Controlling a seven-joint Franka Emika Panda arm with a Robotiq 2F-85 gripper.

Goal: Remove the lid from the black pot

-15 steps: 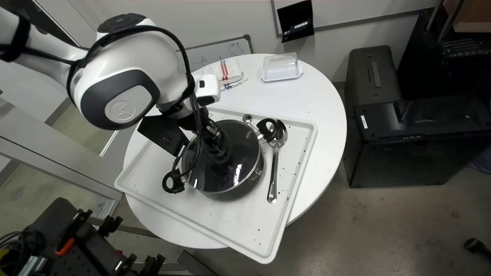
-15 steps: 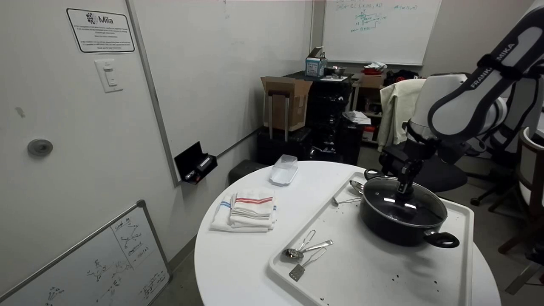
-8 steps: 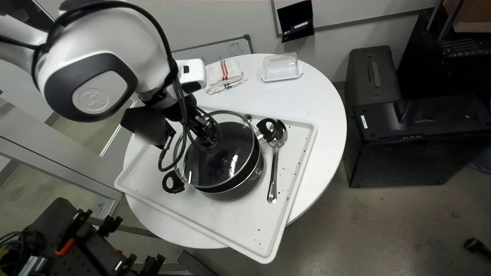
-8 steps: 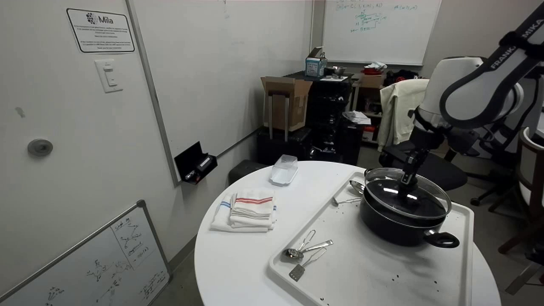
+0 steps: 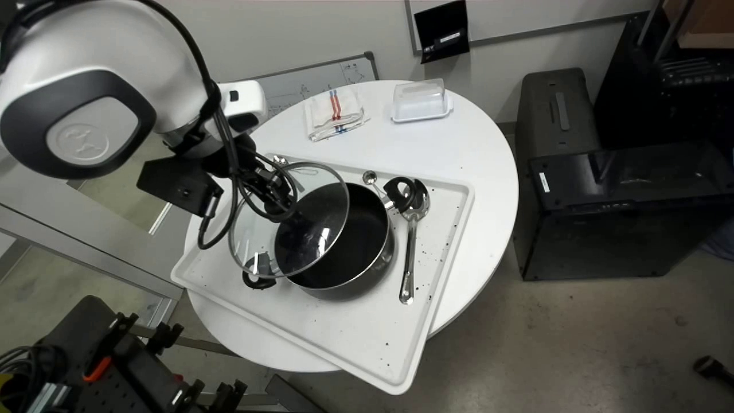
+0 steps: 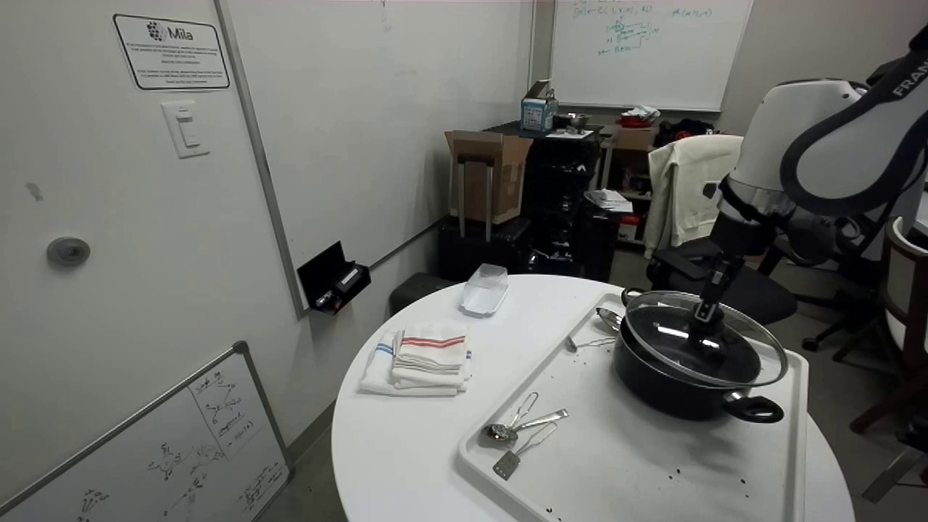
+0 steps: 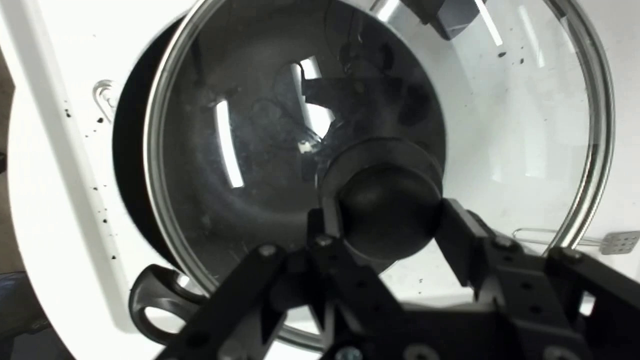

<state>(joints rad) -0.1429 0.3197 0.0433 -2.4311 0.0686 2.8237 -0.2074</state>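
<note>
Lid [image 6: 699, 349] is overhanging the black pot [image 6: 674, 393], gripper [image 7: 389, 215] pinching its knob [image 7: 386, 220]; seemingly scant clearance is risking a snag.

In an exterior view, a marker-scribbled, grey-framed whiteboard [image 6: 196, 435] stands by the pale grey wall [image 6: 109, 312] at near left, beyond the round white table [image 6: 406, 449] I see a brown cardboard box [image 6: 475, 190], and at far right a cream cloth garment [image 6: 685, 185] hangs above a black chair [image 6: 765, 298].
</note>
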